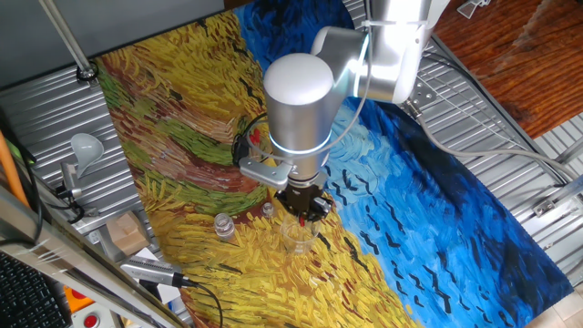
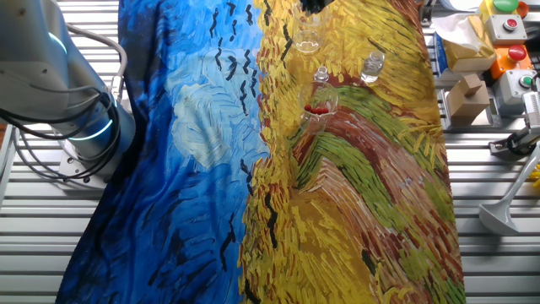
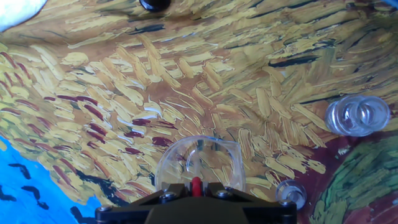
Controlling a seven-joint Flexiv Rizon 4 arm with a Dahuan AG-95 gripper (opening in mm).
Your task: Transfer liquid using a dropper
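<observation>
My gripper (image 3: pixel 196 188) is shut on the red bulb of the dropper (image 3: pixel 196 182), which shows between the jaws in the hand view. Directly below it stands a clear beaker (image 3: pixel 199 162). The same gripper (image 1: pixel 303 204) hangs just over that beaker (image 1: pixel 299 235) in one fixed view. The dropper's thin tube is hidden by the hand. A glass holding several more red-bulbed droppers (image 2: pixel 318 106) stands farther along the cloth. In the other fixed view only the gripper's black tip (image 2: pixel 314 5) shows, at the top edge above the beaker (image 2: pixel 308 40).
A clear vial (image 3: pixel 357 115) and a smaller vial (image 3: pixel 290 191) stand right of the beaker. A painted blue and yellow cloth (image 2: pixel 211 169) covers the table. Boxes and button units (image 2: pixel 506 51) line the metal edge. The arm's base (image 2: pixel 76 127) and cables sit at the left.
</observation>
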